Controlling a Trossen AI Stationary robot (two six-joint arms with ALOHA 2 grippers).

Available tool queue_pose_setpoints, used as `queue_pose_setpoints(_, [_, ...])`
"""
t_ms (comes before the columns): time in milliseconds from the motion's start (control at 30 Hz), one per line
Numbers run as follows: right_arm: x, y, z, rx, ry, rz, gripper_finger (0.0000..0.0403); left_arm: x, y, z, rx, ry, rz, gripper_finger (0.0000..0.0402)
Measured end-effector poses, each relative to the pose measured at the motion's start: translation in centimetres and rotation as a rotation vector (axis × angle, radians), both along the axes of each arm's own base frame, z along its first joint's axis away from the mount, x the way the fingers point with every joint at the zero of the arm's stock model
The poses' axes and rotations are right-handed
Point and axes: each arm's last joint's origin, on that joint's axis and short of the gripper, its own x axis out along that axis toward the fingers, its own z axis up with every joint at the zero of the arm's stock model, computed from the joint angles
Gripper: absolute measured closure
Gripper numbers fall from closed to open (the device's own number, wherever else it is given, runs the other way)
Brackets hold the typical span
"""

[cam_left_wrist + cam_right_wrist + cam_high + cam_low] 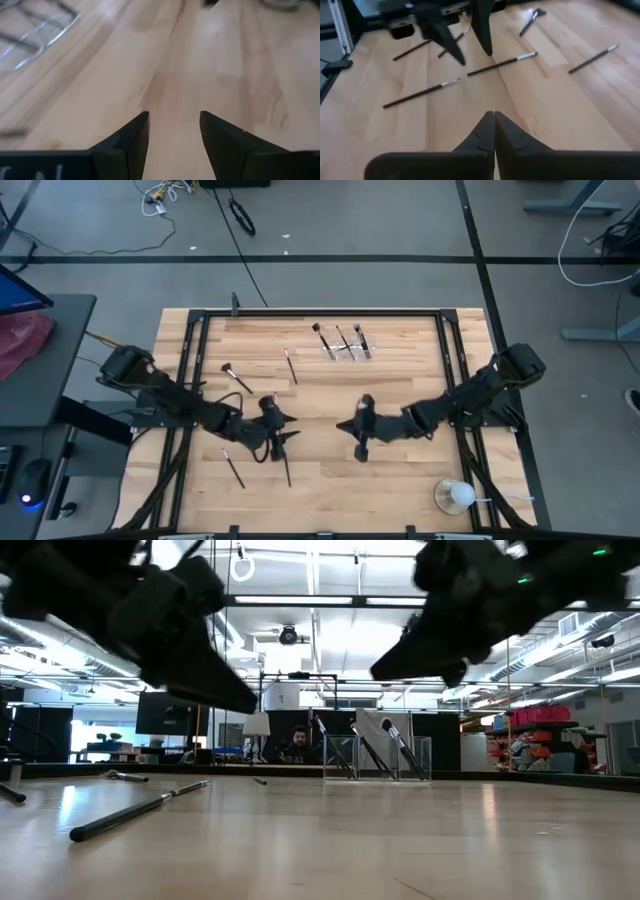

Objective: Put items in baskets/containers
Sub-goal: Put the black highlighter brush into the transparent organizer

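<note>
Several thin dark makeup brushes lie flat on the wood: one and another toward the far side, two more near the front. The clear organizer stands near the far edge with three brushes leaning in it. My left gripper hovers open over bare wood at mid-table. My right gripper faces it from the right, shut and holding nothing. In the right wrist view, brushes lie beyond its fingertips, below the left gripper.
A white ball-shaped object on a clear round base stands at the front right corner. Dark frame rails run along the table's left and right sides. In the low view, a person sits far behind the table.
</note>
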Motion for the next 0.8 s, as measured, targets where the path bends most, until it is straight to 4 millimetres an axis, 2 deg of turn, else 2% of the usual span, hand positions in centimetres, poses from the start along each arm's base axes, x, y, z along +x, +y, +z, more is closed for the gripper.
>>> queue_pose_setpoints(167, [-1.4, 1.8, -0.3, -0.04, -0.087, -0.051, 0.0397, -2.6, 0.7, -0.4, -0.022, 0.178, 0.151, 0.022])
queue_pose_setpoints(467, [-2.9, 1.4, -1.9, -0.04, -0.083, -0.115, 0.0399, -6.4, 4.9, -1.9, -0.094, 0.425, 0.678, 0.0213])
queue_pose_setpoints(800, [-3.5, 1.1, -3.3, -0.026, -0.048, -0.13, 0.0397, -7.4, 8.8, -2.2, -0.159, 0.459, 1.011, 0.0113])
